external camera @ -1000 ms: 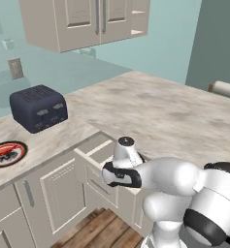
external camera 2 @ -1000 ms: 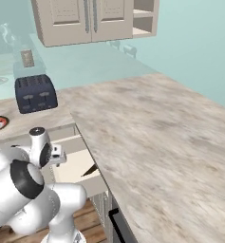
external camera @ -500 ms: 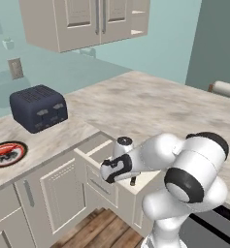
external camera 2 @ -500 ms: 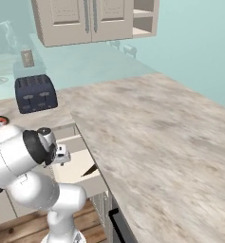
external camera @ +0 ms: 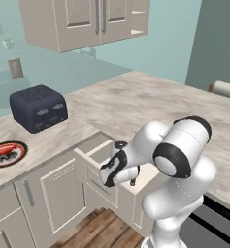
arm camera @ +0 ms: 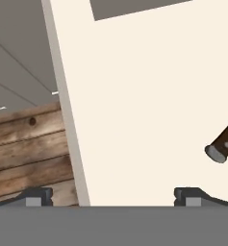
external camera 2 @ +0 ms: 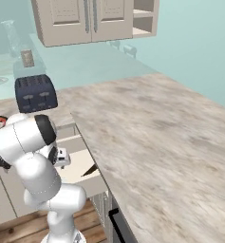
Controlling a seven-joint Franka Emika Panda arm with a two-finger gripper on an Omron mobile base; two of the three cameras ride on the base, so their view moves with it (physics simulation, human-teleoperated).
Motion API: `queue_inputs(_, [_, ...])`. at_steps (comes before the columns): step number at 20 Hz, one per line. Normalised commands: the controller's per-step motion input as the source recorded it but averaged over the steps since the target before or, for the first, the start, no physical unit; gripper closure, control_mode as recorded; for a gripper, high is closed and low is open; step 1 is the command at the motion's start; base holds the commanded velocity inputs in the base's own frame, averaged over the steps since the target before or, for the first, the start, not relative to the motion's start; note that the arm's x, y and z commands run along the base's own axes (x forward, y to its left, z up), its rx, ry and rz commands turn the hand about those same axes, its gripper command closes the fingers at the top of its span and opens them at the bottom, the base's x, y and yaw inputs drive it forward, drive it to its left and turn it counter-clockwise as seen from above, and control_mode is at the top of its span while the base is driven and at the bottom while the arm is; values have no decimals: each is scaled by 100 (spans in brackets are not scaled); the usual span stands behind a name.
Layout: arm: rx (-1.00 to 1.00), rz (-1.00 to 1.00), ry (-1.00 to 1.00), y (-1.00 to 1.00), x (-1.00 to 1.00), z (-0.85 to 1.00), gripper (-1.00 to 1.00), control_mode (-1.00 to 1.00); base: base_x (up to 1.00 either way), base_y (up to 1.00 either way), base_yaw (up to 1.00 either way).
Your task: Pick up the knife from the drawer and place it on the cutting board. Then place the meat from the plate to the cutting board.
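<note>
Knife (arm camera: 224,142) lies flat on the pale floor of the open drawer (arm camera: 149,96), dark brown handle end toward my tool (arm camera: 113,197); in the right base view its dark shape (external camera 2: 89,170) sits near the drawer's right side. My tool hangs low over the drawer, fingers spread wide and pinching nothing, with the knife off to one side of the gap rather than between the tips. Meat (external camera: 1,152) rests on the plate (external camera: 19,147) on the table, left of the toaster (external camera: 39,107). Judged progress: drawer open, knife not yet gripped, meat untouched; both transfers to the cutting board remain.
</note>
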Motion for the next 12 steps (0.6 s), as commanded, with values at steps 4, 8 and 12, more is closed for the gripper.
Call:
queue_inputs(4, [0, 3, 0, 33, 0, -47, -100, -100, 0, 0, 0])
queue_inputs(8, [0, 5, 0, 39, 0, -42, -100, -100, 0, 0, 0])
queue_inputs(12, [0, 2, 0, 82, -20, -24, -100, -100, 0, 0, 0])
